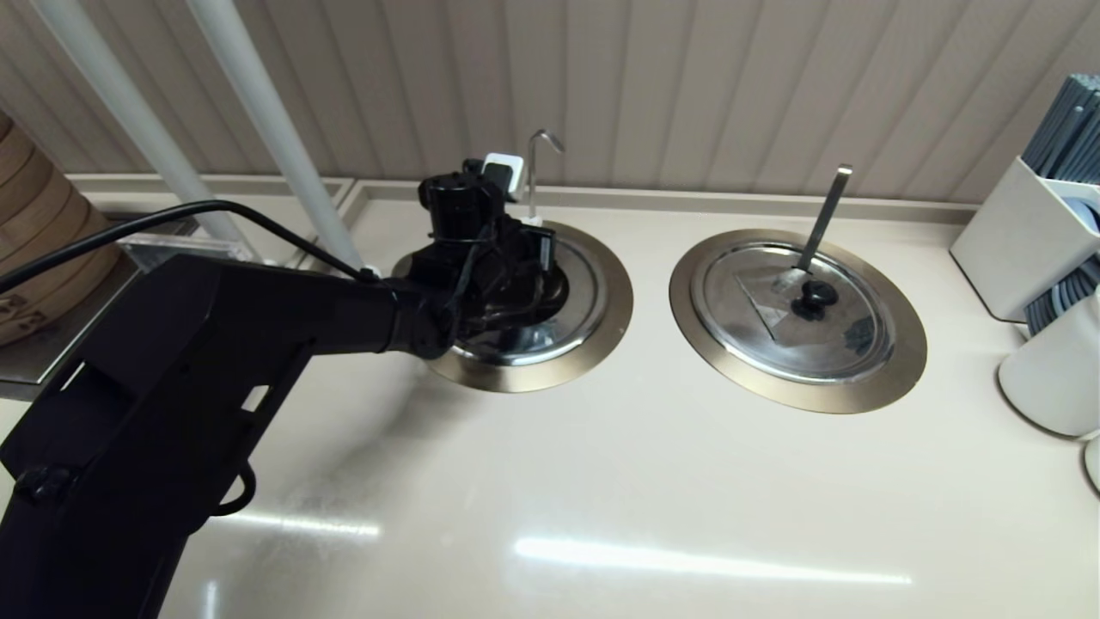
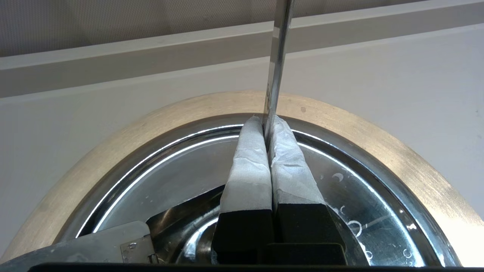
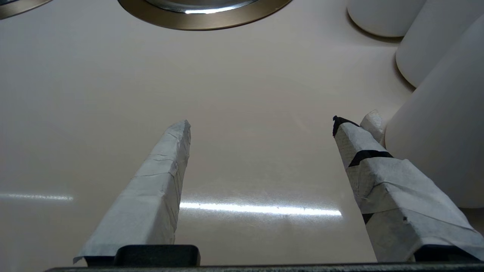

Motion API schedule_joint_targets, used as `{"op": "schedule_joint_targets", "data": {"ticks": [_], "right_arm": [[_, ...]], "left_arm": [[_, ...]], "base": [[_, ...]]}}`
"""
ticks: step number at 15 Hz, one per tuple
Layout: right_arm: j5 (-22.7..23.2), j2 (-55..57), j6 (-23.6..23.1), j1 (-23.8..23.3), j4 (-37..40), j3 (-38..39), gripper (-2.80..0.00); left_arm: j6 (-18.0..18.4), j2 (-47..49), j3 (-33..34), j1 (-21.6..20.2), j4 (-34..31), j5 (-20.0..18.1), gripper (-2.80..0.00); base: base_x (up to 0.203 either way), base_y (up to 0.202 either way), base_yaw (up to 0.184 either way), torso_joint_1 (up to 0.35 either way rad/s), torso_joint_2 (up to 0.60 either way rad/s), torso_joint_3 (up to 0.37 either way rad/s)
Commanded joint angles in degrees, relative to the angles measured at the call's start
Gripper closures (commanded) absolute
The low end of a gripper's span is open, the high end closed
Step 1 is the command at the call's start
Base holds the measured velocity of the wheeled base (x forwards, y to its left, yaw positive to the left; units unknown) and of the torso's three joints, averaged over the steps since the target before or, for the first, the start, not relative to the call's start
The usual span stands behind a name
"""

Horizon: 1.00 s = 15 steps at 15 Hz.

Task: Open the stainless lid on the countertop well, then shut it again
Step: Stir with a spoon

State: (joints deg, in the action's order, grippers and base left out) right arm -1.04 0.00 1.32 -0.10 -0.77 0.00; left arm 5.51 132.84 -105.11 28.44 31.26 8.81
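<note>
Stainless lid point(image 1: 577, 297): shiny silver steel. Countertop well point(image 1: 601, 340): brushed bronze ring. Twin lid point(image 1: 786, 309): silver, black knob, grey triangle label, dark smudge. Bench point(image 1: 601, 481): glossy beige. Left pincer point(image 2: 267, 130): black body, pale grey wrapped fingers. Wall panelling point(image 1: 687, 86): beige, vertical ribs.

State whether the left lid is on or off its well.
On: the lid lies flat within its bronze ring, left gripper shut above it; right gripper parked open.
</note>
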Motion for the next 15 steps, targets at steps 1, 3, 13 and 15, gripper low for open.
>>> {"op": "schedule_joint_targets", "data": {"ticks": [1, 3, 13, 15], "right_arm": [[0.0, 0.1, 0.0, 0.0, 0.0, 0.4, -2.8], [0.0, 0.1, 0.0, 0.0, 0.0, 0.4, -2.8], [0.0, 0.1, 0.0, 0.0, 0.0, 0.4, -2.8], [0.0, 0.1, 0.0, 0.0, 0.0, 0.4, -2.8]], "left_arm": [[0.0, 2.4, -2.3, 0.5, -0.4, 0.1, 0.0], [0.0, 3.8, -3.8, 0.9, -0.6, -0.1, 0.0], [-0.1, 3.0, -3.8, 1.1, -1.2, 0.1, 0.0], [-0.2, 2.0, -2.1, 1.1, -1.1, 0.1, 0.0]], "base": [[0.0, 0.0, 0.0, 0.0, 0.0, 0.0], [0.0, 0.0, 0.0, 0.0, 0.0, 0.0], [0.0, 0.0, 0.0, 0.0, 0.0, 0.0], [0.0, 0.0, 0.0, 0.0, 0.0, 0.0]]}}
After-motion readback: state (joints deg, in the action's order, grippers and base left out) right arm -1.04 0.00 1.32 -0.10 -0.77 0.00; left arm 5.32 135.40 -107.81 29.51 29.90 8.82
